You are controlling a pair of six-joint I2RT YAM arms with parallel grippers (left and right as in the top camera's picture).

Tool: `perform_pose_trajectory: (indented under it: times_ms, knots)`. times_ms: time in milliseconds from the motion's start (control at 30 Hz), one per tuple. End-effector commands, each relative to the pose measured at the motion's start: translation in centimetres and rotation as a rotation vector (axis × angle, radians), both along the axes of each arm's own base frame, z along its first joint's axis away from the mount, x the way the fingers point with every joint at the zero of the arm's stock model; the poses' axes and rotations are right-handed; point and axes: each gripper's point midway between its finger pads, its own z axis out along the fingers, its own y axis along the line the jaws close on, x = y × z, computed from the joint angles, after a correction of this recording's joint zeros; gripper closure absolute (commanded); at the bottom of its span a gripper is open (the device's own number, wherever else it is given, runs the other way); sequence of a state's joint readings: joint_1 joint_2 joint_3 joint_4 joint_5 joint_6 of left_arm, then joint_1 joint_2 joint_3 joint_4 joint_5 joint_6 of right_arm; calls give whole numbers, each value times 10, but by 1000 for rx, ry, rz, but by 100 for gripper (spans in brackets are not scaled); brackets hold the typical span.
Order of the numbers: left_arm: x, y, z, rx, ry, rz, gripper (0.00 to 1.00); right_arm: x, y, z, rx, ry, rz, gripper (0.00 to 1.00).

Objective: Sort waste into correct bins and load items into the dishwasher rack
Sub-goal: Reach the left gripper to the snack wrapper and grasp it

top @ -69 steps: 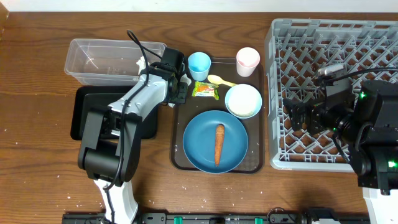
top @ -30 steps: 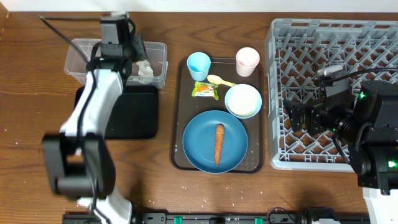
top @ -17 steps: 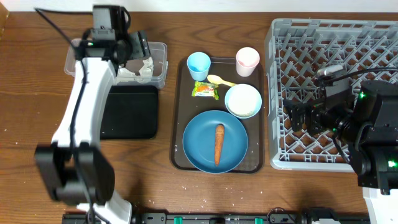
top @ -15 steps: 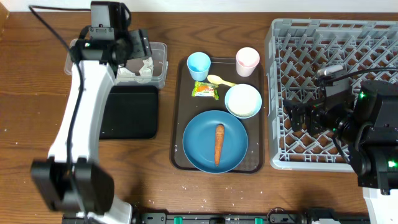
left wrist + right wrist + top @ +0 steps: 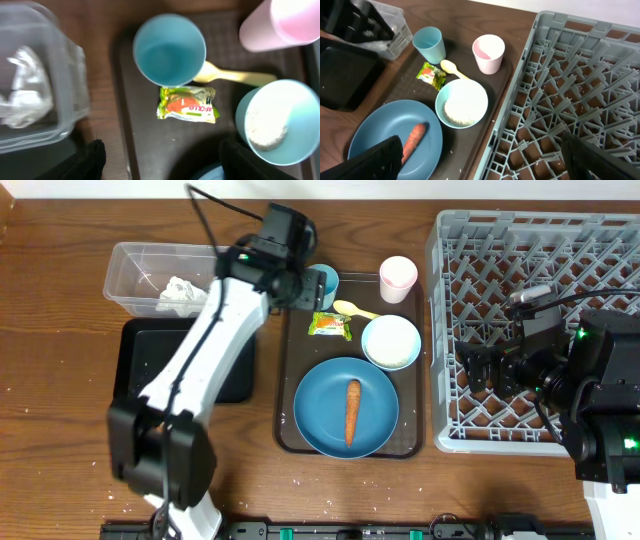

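A crumpled white tissue (image 5: 180, 290) lies in the clear tub (image 5: 135, 265). My left gripper (image 5: 303, 285) hangs open and empty above the brown tray's back left corner. Its wrist view looks down on the yellow-green wrapper (image 5: 187, 104), with the light blue cup (image 5: 170, 50) and yellow spoon (image 5: 232, 76) just beyond. The pink cup (image 5: 398, 277) stands at the back right. Rice (image 5: 460, 111) lies in the light blue bowl (image 5: 390, 342). The carrot (image 5: 352, 412) rests on the blue plate (image 5: 320, 425). Over the grey rack (image 5: 540, 240), my right gripper (image 5: 468, 366) is open and empty.
The black tray (image 5: 170, 365) sits in front of the clear tub, left of the brown serving tray (image 5: 288, 380). The rack stands right against the serving tray's right side. A few rice grains dot the wood near the table's front edge.
My left arm swung right from over the clear tub to above the blue cup and wrapper. Its jaws opened and the tissue stayed in the tub. The right arm has not moved.
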State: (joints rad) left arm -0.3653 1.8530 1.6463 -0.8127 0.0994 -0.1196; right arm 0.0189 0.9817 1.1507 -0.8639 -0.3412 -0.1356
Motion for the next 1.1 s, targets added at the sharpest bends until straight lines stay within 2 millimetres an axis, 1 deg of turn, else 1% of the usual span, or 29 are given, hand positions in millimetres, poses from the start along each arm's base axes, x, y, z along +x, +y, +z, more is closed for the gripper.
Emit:
perform_pose_trajectory:
  times_ms: [0,33,133,200,267,333,433,567,633,700,800,933,1067]
  knots:
    - [-9,-13,-32,45,72,-80,27,0,2,6,10,-11,2,1]
    - [-12,-19,-42,59,93,-107,30,0,2,6,10,-11,2,1]
    - [-21,-34,-63,77,140,-138,33,0,2,6,10,-10,2,1]
    - [-24,-44,-74,75,161,-131,33,0,2,6,10,-10,2,1]
    - [-24,-51,-81,66,171,-98,33,0,2,6,10,-11,2,1]
    - [-20,-53,-84,74,157,-43,33,0,2,6,10,-11,2,1]
    - [-12,-50,-82,85,121,35,33,0,1,6,10,-8,2,1]
    - [-4,-54,-78,64,87,39,33,-1,1,5,10,-2,2,1]
    - [1,-57,-72,67,59,1,33,-1,1,5,10,-2,2,1]
    - [6,-62,-61,85,24,-97,33,-1,1,5,10,-2,2,1]
    - [9,-64,-51,135,-13,-221,32,-1,1,5,10,-2,2,1]
    - [10,-62,-51,192,-38,-328,32,-1,1,5,10,-2,2,1]
    - [12,-62,-50,194,-48,-336,32,-1,1,5,10,-3,2,1]
